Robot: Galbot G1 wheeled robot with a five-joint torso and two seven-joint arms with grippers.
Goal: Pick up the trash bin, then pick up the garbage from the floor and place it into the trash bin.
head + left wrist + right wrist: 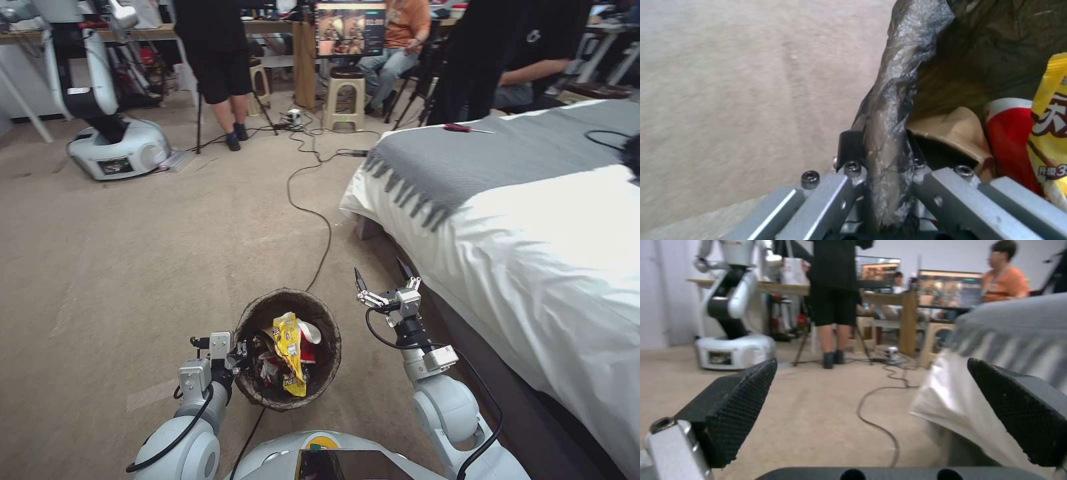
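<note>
Matt beige carpet floor (133,253), crinkled glossy plastic bag (893,100), shiny yellow wrapper (290,353), brushed metal left tool (880,186), grey woven blanket (507,147)

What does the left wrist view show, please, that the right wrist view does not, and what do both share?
Only the left wrist view shows the left hand shut on the dark brown bag-lined rim of the small round trash bin, with a yellow snack wrapper, a crushed red-and-white paper cup and tan paper inside. Only the right wrist view shows the open, empty right hand, a white-sheeted bed with a grey blanket, a black floor cable and another white robot. Both share the beige carpet.
</note>
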